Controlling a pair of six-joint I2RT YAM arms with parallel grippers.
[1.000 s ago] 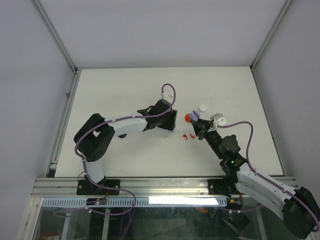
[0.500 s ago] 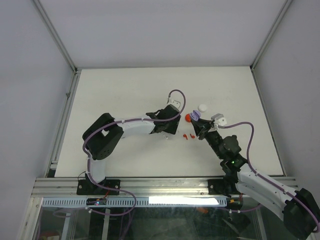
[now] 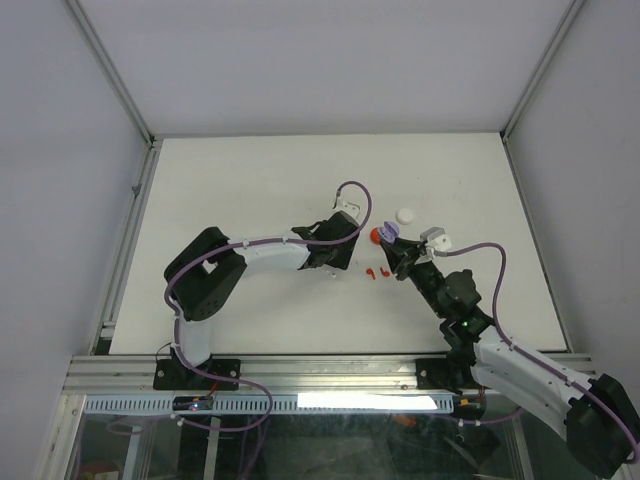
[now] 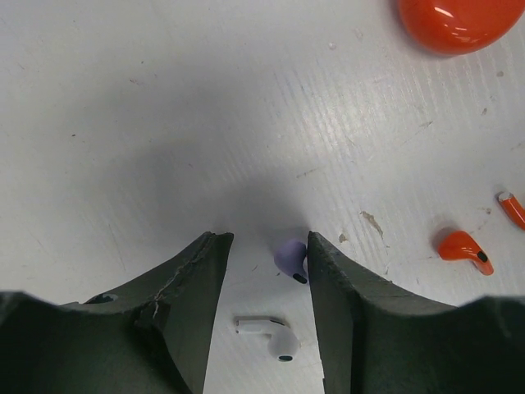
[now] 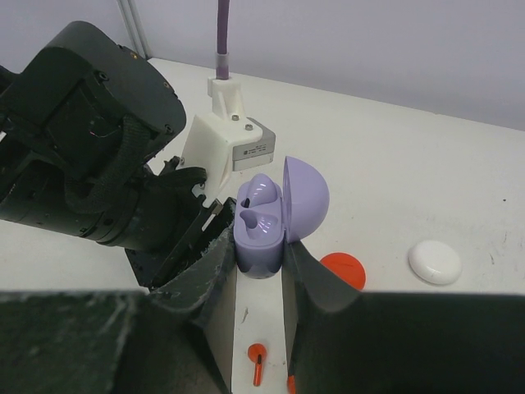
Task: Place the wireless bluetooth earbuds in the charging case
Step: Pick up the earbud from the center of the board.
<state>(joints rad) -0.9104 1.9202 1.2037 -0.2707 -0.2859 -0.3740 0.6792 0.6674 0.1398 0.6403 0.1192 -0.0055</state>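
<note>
Left hand (image 4: 267, 240) above scuffed white table (image 4: 123, 123)

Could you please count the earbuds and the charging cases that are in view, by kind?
Earbuds: 4 (red earbud, second red earbud, lavender earbud, white earbud)
Cases: 3 (red case, white case, lavender case)
Total: 7

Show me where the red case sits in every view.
Top external: red case near centre, just left of the lavender case.
Left wrist: top right corner, cut by the edge.
Right wrist: lower right of centre, partly hidden.
Shared landmark: the red earbuds lying near it in all three views.
</note>
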